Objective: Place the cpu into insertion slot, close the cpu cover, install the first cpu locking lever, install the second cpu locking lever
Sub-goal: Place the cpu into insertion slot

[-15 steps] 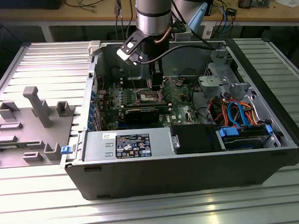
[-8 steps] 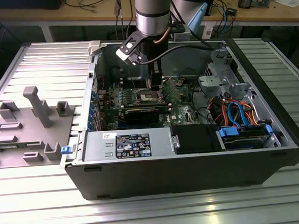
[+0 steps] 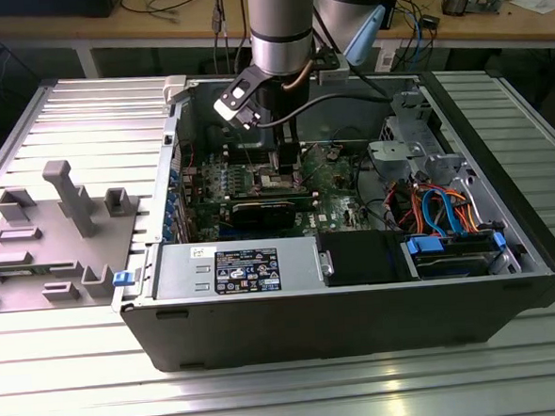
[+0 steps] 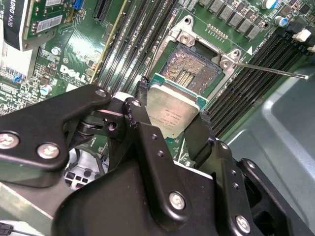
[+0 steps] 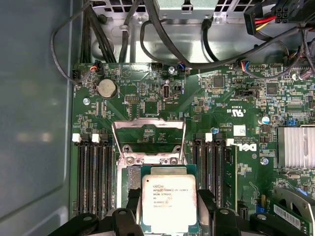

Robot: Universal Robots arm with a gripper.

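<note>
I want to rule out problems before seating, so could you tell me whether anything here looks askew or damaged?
Nothing stands out. The tool holds the cpu squarely over the insertion slot, not yet seated. The cpu cover stands open, and nothing looks bent or spilled.

above the slot: your gripper (image 4: 172,108) grips the cpu (image 5: 169,204) just over the insertion slot (image 4: 189,66), whose dark centre lies bare.
cover: the cpu cover (image 5: 147,121) stands swung up at one edge, off the opening.
flanks: memory slots (image 5: 96,177) crowd you on both sides.
lever: a thin locking lever (image 4: 270,69) juts over them.
beyond the board: black cables (image 5: 96,34) run along the case wall (image 5: 231,29).
</note>
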